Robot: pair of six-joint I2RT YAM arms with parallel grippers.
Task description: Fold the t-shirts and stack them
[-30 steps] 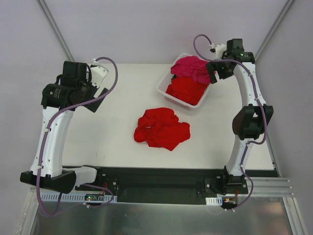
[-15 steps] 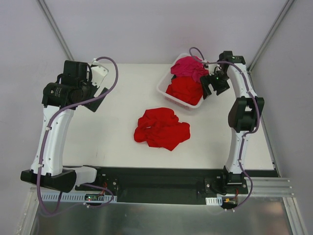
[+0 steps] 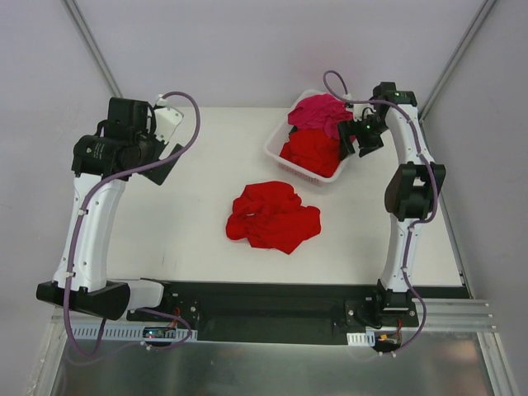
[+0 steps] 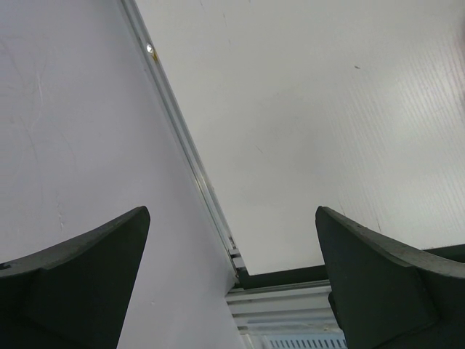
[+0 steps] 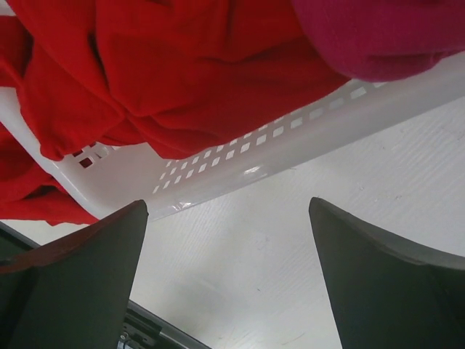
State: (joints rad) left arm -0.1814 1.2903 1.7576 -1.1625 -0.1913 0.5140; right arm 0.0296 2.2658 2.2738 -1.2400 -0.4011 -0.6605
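Observation:
A crumpled red t-shirt (image 3: pixel 274 216) lies in a heap on the middle of the table. A white slotted basket (image 3: pixel 276 153) at the back right holds a red t-shirt (image 3: pixel 313 151) and a magenta-pink t-shirt (image 3: pixel 320 113) on top. In the right wrist view the red shirt (image 5: pixel 182 73) lies inside the basket wall and the pink shirt (image 5: pixel 378 36) reaches onto the rim. My right gripper (image 3: pixel 353 140) is open and empty, just outside the basket's right side. My left gripper (image 3: pixel 165 161) is open and empty, held high over the table's left side.
The white table (image 3: pixel 190 223) ends at a black front rail (image 3: pixel 264 293). Grey walls enclose the left, back and right. The left wrist view shows the wall's metal strip (image 4: pixel 185 145) and the table's near-left corner (image 4: pixel 243 273).
My right arm has swung in from the basket's back right corner, and its gripper now sits low beside the basket's right wall. My left arm has shifted slightly. The shirts have not moved.

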